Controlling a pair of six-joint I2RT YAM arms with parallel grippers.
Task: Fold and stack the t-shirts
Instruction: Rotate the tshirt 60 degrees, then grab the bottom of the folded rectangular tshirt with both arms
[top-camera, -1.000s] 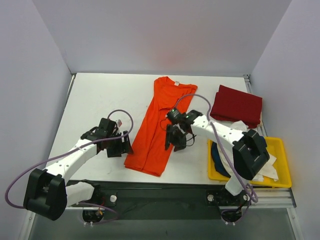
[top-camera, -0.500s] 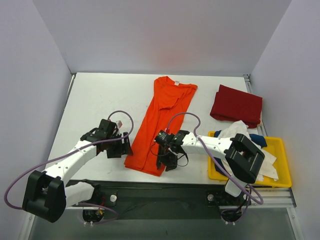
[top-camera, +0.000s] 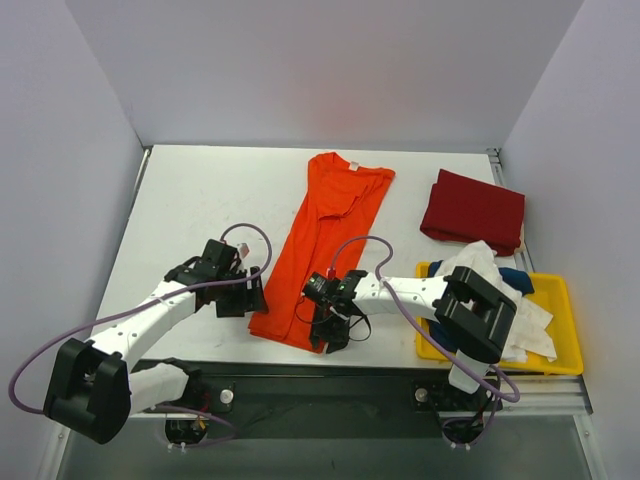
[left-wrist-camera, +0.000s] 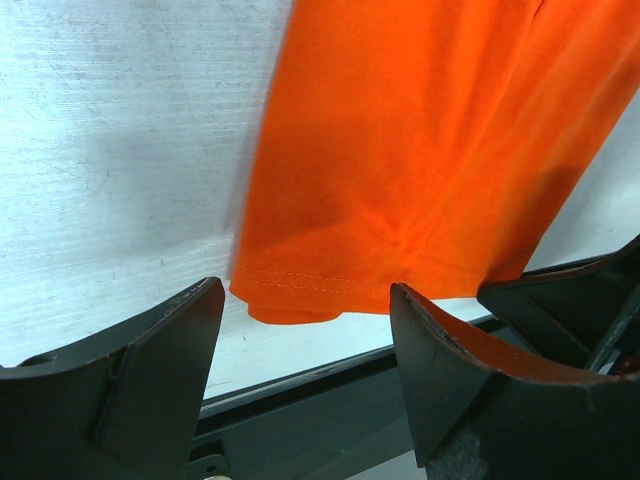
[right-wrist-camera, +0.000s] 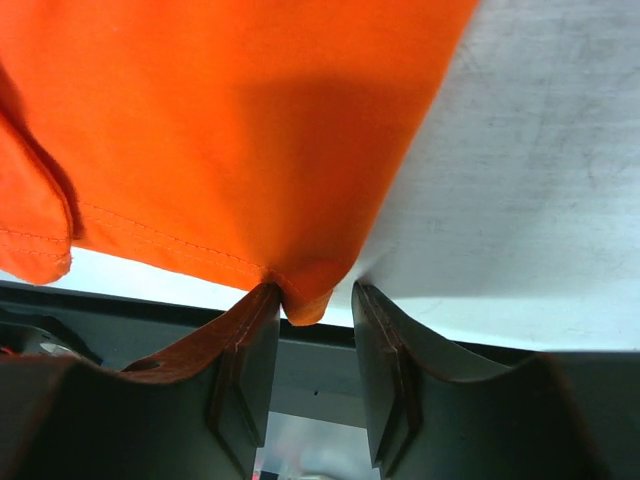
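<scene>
The bright orange t-shirt (top-camera: 325, 240) lies folded lengthwise on the white table, collar at the far end and hem toward me. My left gripper (top-camera: 250, 297) is open at the hem's near-left corner. In the left wrist view that corner (left-wrist-camera: 300, 295) lies between the wide-apart fingers (left-wrist-camera: 150, 370) of the left gripper (left-wrist-camera: 308, 295). My right gripper (top-camera: 330, 335) is at the near-right hem corner. In the right wrist view the gripper (right-wrist-camera: 312, 295) is open a narrow gap, with the corner (right-wrist-camera: 305, 305) between the jaws, touching the left finger (right-wrist-camera: 250, 340). A folded dark red t-shirt (top-camera: 472, 210) lies at the far right.
A yellow plastic bin (top-camera: 565, 295) at the near right holds white cloth (top-camera: 470, 258) and navy cloth (top-camera: 515, 278). The table's dark front rail (top-camera: 300, 375) runs just below the hem. Grey walls close the left, far and right sides.
My right gripper has moved from the middle of the orange shirt toward me and left, down to the near-right hem corner. The left gripper has barely moved.
</scene>
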